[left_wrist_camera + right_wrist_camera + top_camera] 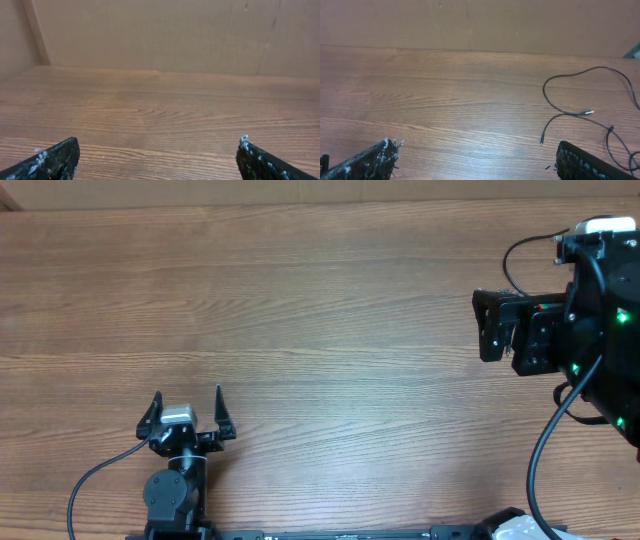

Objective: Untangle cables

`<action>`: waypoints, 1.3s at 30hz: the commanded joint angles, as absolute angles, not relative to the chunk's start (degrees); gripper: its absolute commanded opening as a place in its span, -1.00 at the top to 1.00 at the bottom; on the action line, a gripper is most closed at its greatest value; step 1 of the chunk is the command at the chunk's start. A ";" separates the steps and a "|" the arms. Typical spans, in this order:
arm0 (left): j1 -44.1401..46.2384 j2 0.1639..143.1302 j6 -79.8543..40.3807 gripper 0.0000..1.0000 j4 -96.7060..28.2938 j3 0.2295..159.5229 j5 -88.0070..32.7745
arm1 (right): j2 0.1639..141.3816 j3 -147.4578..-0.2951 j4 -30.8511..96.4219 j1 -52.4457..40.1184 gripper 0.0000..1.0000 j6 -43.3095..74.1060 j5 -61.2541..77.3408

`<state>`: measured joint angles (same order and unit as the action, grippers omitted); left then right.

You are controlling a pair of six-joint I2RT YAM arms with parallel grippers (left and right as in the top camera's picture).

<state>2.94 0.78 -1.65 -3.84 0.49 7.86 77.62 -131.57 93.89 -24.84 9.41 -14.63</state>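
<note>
- Left pincer [188, 405]: jaws spread wide, empty, near the bench [330, 330] front edge.
- Right pincer [483, 326]: jaws apart, empty, near the right edge.
- Cables [585, 113]: lying loose on the table, well below the right pincer.

overhead: high, straight down | 2 wrist views: low, forward, close | shared: table [300, 300]

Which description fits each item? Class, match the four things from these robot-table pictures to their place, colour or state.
Things:
1. left gripper
2. right gripper
3. cables
4. table

Descriptions:
A. brown, with wood grain
B. thin and black, lying loose, seen in the right wrist view
C. open, at the lower left of the overhead view
D. open, at the right side of the overhead view, fingers pointing forward and down

Pairs: 1-C, 2-D, 3-B, 4-A
</note>
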 commanded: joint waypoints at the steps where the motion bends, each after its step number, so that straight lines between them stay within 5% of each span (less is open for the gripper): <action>1: 2.63 0.16 -0.19 -0.99 -3.88 0.27 6.39 | 77.43 -131.96 93.60 -25.12 -1.00 9.85 -15.38; 39: 2.63 0.21 -0.19 -0.98 -3.88 0.27 6.37 | 77.56 -131.04 96.33 -25.12 -1.00 10.07 -12.64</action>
